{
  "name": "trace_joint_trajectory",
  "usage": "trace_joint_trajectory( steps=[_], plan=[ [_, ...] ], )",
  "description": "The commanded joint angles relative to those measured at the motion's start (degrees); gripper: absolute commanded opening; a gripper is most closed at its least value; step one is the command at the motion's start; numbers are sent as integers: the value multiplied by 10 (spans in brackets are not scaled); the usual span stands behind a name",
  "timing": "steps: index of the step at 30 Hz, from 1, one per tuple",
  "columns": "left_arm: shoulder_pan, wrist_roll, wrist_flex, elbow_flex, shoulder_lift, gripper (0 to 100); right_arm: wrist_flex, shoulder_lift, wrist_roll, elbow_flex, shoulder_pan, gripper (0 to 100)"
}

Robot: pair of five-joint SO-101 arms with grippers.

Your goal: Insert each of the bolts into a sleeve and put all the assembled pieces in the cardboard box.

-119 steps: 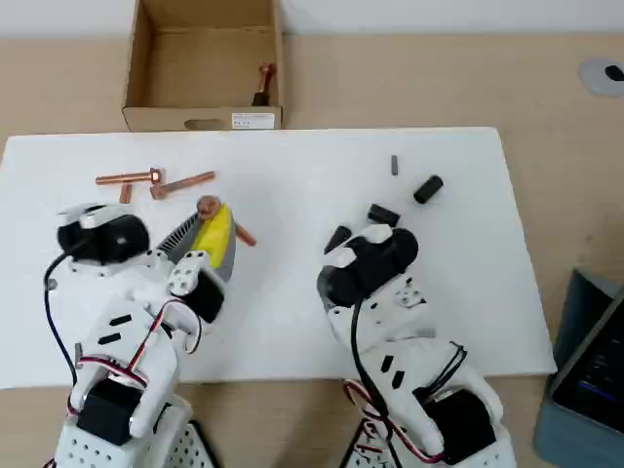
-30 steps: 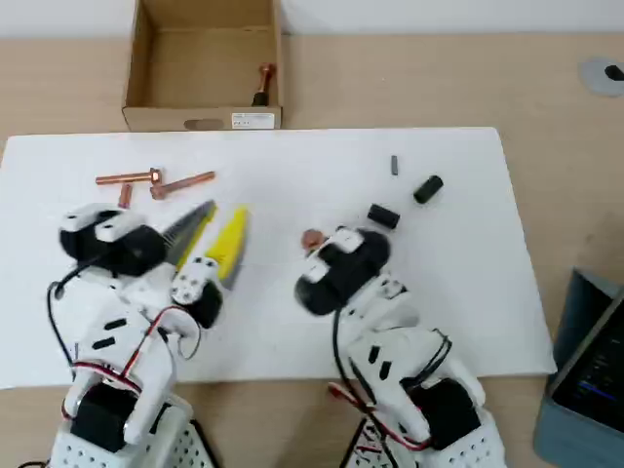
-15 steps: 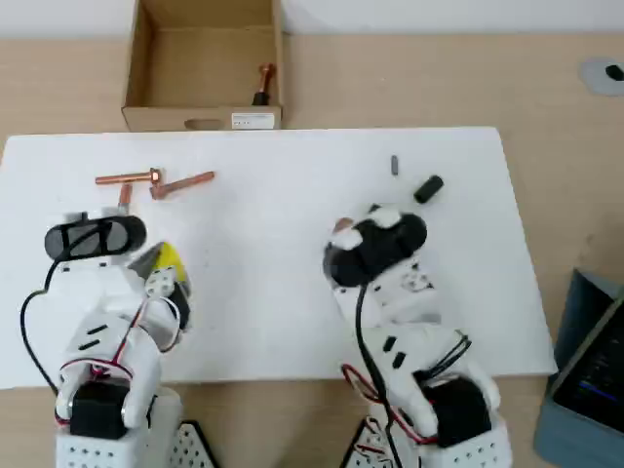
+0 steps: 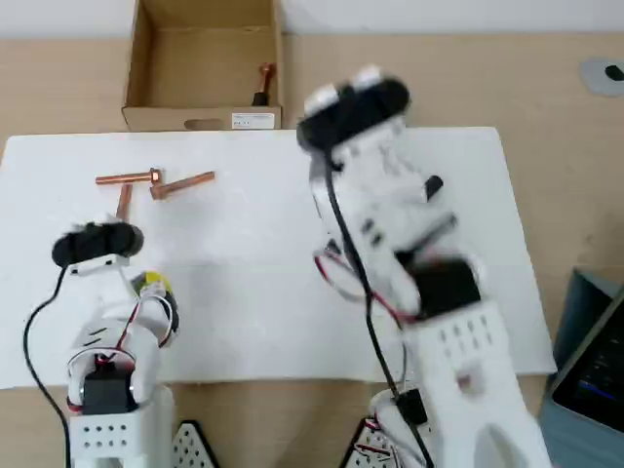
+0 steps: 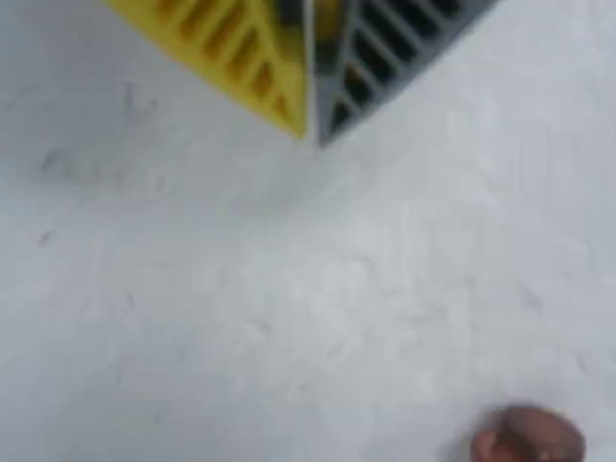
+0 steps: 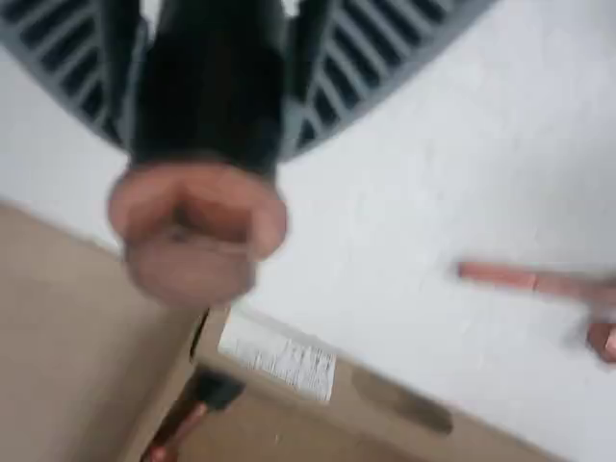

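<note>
My right gripper (image 6: 207, 135) is shut on a black sleeve (image 6: 207, 87) with a copper bolt head (image 6: 197, 226) sticking out of its end. It hangs over the mat by the front corner of the cardboard box (image 6: 385, 409). An assembled piece (image 4: 263, 83) lies inside the box (image 4: 203, 119). The right arm (image 4: 370, 185) stretches across the mat toward the box. My left gripper (image 5: 310, 130) is shut and empty, low over the mat near its base (image 4: 151, 285). Three loose bolts (image 4: 127, 178) (image 4: 182, 184) (image 4: 125, 200) lie at the mat's back left. A black sleeve (image 4: 434, 183) peeks out beside the right arm.
The white mat (image 4: 263, 292) covers the table's middle. A grey device (image 4: 590, 370) stands at the right edge and a round grey fitting (image 4: 603, 75) sits at the back right. A bolt head (image 5: 527, 445) lies near the left gripper.
The right arm has swung from the middle of the mat up toward the box, carrying the sleeve and bolt. The left arm has pulled back toward its base and its gripper has shut.
</note>
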Motion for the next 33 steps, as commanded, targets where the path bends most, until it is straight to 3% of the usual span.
trace_joint_trajectory(
  steps=[1,12,17,33],
  plan=[
    [-11,-4,2,6,-6,1,-46,109,-1,-123,5,9],
    [-20,-4,5,8,-6,1,-154,442,3,-395,5,9],
    [-20,-4,5,7,-6,2,-190,589,47,-527,5,9],
    [-19,0,2,7,-6,2,-184,982,129,-926,-25,11]
  ],
)
